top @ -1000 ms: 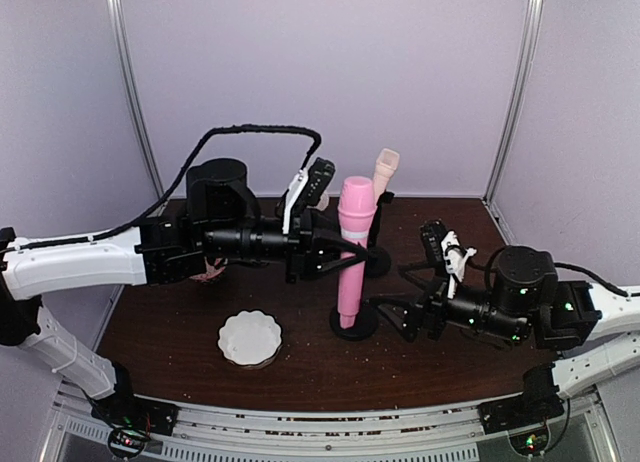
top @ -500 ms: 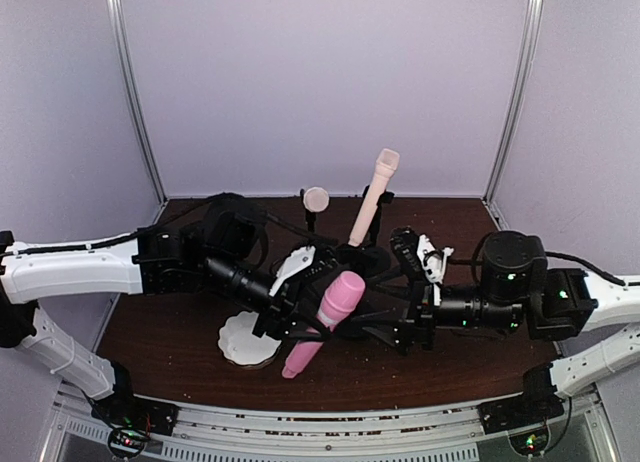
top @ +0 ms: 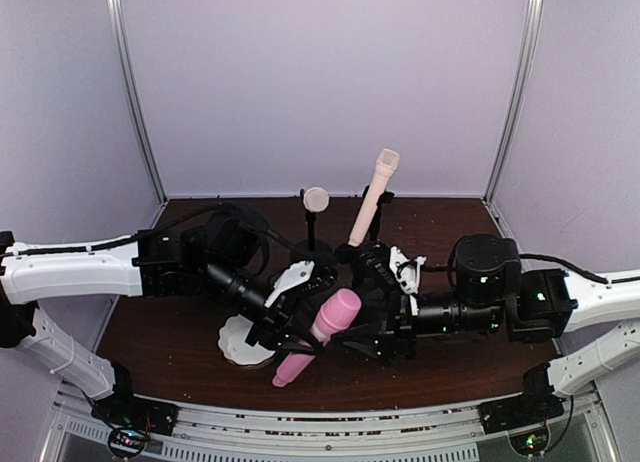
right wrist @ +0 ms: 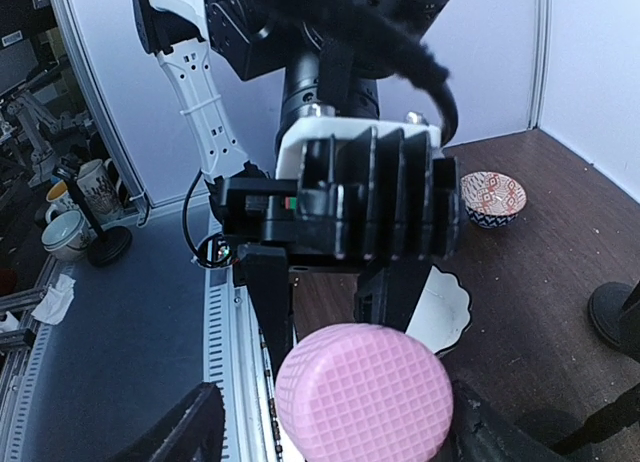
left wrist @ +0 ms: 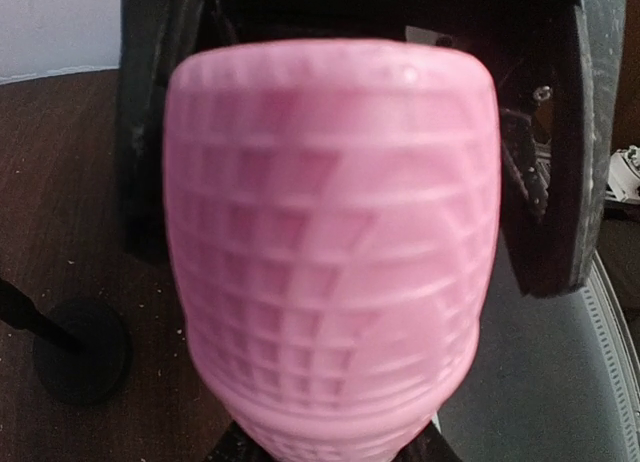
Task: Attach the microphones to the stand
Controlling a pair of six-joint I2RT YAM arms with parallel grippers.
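Pink microphone [top: 322, 327] is off the table, tilted, in the middle front of the scene. Its wide head points up-right and its slim tail points down-left toward the table's front edge [top: 330, 400]. Left gripper [top: 297, 340] is clamped on the microphone's body. In the left wrist view the waffle-textured head fills the frame, with a black finger [left wrist: 560, 182] on each side.

Right gripper [top: 362, 327] faces it from the right, pincer spread, with the pink head sitting between its fingers [right wrist: 185, 432]. There is a clear gap on one side. On the other side the finger is very close, and I can't tell if it touches.

White scalloped dish [top: 238, 344] sits on the table just left of the left gripper, partly under it. Small red-patterned bowl [right wrist: 492, 197] is farther back, apart from the dish.

At the back centre a cream microphone [top: 376, 190] leans on a black stand, head up. Beside it, to the left, a pale round head [top: 316, 197] sits on a thin black stand [top: 311, 227]. Another round black stand base [left wrist: 82, 350] rests on the wood.

The dark table [top: 470, 367] has bare wood at the front right and along the back right. The middle is crowded by both wrists.
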